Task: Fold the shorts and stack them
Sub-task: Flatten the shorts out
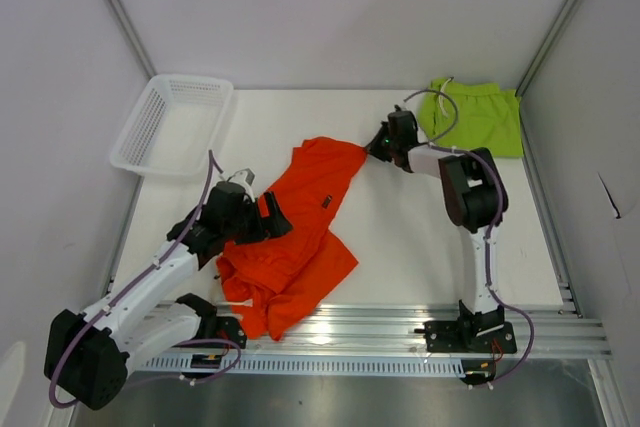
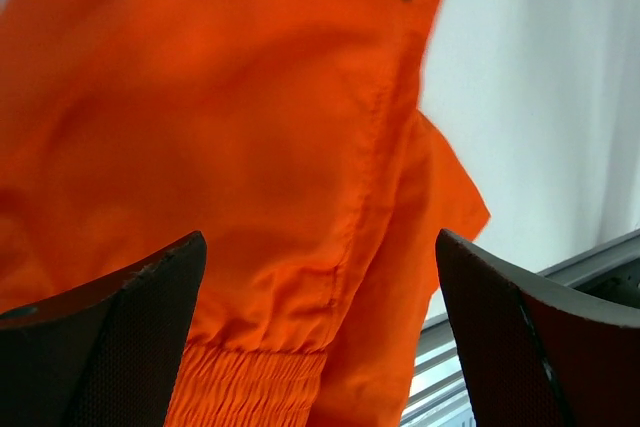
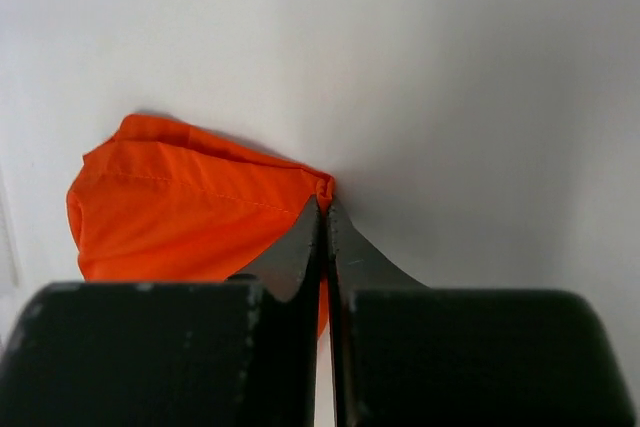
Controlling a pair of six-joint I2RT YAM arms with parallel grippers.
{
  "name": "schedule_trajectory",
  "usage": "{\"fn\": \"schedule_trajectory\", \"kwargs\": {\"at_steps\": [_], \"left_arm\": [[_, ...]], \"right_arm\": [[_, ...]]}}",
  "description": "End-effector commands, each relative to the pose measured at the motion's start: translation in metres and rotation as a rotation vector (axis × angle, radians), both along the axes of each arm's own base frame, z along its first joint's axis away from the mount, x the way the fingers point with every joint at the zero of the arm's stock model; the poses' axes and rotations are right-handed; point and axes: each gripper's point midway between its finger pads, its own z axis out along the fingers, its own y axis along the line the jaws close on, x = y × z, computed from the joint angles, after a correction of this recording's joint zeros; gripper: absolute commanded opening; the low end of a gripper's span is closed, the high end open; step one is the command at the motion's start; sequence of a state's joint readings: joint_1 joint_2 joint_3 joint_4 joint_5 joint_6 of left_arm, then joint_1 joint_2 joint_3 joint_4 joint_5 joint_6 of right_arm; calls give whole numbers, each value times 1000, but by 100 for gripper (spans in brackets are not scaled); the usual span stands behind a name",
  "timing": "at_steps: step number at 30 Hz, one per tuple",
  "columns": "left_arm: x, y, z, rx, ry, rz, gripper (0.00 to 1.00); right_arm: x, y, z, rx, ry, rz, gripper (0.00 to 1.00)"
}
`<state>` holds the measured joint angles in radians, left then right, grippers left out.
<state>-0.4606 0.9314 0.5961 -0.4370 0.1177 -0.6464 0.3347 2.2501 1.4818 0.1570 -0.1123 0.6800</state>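
The orange shorts (image 1: 300, 237) lie rumpled on the counter (image 1: 400, 237) to the right of the basket (image 1: 170, 122), long axis slanting from near-left to far-right, the far tip pinched by the tightly closed right fingers (image 3: 295, 252), while the left fingers (image 2: 130, 327) stand spread wide over creased fabric by the elastic waist.

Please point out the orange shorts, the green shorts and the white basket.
orange shorts (image 1: 300, 232): top view, middle of the fabric.
green shorts (image 1: 485, 122): top view, middle of the fabric.
white basket (image 1: 143, 125): top view, left mesh wall.
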Motion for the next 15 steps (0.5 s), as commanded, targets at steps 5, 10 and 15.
{"fn": "schedule_trajectory", "kwargs": {"at_steps": [5, 10, 15], "left_arm": [[-1, -34, 10, -38, -25, -130, 97], [-11, -50, 17, -43, -25, -198, 96], [-30, -56, 15, -44, 5, -250, 95]], "right_arm": [[-40, -128, 29, 65, -5, -295, 0], [-86, -158, 48, -16, -35, -388, 0], [-114, -166, 44, -67, -8, -386, 0]]}}
